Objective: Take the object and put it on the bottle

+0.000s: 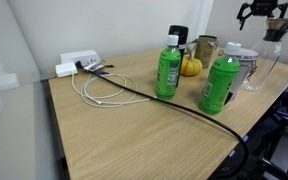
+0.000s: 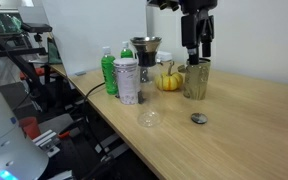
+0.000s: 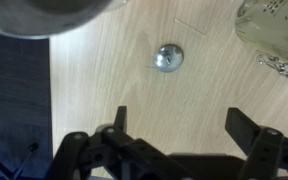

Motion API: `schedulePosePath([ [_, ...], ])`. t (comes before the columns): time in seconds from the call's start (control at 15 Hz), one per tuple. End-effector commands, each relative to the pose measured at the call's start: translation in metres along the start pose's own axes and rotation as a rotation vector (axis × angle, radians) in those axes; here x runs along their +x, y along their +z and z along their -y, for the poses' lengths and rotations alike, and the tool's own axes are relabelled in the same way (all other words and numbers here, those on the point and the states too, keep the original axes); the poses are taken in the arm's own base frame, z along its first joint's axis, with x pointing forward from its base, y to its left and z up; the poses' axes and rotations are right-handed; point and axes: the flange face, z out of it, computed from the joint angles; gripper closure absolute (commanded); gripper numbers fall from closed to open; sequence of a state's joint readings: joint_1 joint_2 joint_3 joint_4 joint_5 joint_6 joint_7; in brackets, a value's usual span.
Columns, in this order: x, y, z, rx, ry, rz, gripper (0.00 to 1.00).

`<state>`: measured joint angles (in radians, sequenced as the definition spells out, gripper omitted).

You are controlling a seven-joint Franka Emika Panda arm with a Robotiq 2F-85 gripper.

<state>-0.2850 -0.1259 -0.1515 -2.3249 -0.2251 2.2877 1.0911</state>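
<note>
The object is a small round metal cap (image 3: 168, 57) lying flat on the wooden table; it also shows in an exterior view (image 2: 198, 118). Two green bottles (image 1: 168, 68) (image 1: 221, 85) stand upright on the table; in an exterior view they stand together at the left (image 2: 108, 72) (image 2: 127, 82). My gripper (image 3: 184, 125) is open and empty, high above the table, with the cap ahead of the fingertips in the wrist view. In one exterior view the gripper (image 2: 196, 48) (image 1: 260, 12) hangs above a brownish glass jar (image 2: 196, 80). The cap is hidden in one exterior view.
A small orange pumpkin (image 2: 169, 80) sits beside the jar. A clear glass pitcher (image 1: 256, 62) stands near the table edge. A black cable (image 1: 144, 95) and white cords run from a power strip (image 1: 76, 63).
</note>
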Motion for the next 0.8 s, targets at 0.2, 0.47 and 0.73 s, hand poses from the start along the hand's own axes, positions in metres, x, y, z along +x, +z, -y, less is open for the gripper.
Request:
schedulePosePath([
  [0.2,0.013,0.020,0.019,-0.018,0.257,0.003,0.00],
  [0.47,0.010,0.022,0.018,-0.010,0.240,0.004,0.00],
  [0.73,0.008,0.021,0.019,-0.009,0.236,0.004,0.00],
])
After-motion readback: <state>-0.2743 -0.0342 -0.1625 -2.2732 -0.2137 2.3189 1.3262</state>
